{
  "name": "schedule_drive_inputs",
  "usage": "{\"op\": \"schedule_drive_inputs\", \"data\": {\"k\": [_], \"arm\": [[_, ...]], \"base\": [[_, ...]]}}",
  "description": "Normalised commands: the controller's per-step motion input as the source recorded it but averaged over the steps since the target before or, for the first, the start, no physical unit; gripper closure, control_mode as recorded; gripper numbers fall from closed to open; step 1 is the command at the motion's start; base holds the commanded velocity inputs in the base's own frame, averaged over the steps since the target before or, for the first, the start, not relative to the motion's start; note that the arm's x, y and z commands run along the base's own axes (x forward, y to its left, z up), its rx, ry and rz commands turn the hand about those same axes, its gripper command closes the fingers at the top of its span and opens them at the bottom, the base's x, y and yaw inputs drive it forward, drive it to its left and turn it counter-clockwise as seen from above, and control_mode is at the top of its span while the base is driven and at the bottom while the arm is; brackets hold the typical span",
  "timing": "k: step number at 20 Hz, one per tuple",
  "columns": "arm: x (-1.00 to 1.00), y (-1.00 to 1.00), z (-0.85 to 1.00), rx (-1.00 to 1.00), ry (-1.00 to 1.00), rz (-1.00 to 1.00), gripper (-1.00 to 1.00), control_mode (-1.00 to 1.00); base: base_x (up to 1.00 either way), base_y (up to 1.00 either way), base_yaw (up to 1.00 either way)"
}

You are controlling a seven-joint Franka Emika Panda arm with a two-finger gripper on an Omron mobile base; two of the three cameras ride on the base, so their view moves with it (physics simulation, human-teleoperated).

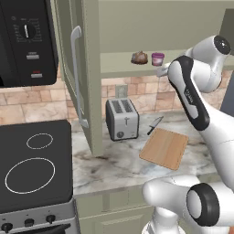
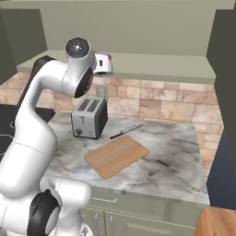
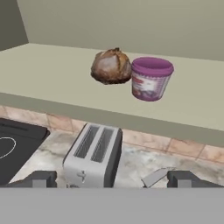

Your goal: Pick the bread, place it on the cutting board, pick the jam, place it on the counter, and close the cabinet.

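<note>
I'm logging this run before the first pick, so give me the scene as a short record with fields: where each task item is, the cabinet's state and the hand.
bread: brown roll on the open cabinet's shelf, close beside the jam
jam: purple jar, upright on the same shelf
cutting board: bare on the counter, beside the toaster
knife: lying between toaster and board
cabinet: door swung open
hand: open, holding nothing, short of the shelf and facing the bread and jam
</note>
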Motion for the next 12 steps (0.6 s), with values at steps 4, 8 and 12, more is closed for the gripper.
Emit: {"op": "schedule_drive_inputs", "data": {"k": [4, 8, 12], "arm": [[0.36, -0.15, 0.00, 0.00, -0.04, 0.00, -1.00, -1.00], [0.38, -0.16, 0.00, 0.00, -0.03, 0.00, -1.00, -1.00], [0.38, -0.17, 0.00, 0.00, -0.02, 0.00, -1.00, -1.00]], "base": [[0.00, 0.00, 0.00], [0.00, 0.00, 0.00], [0.00, 0.00, 0.00]]}}
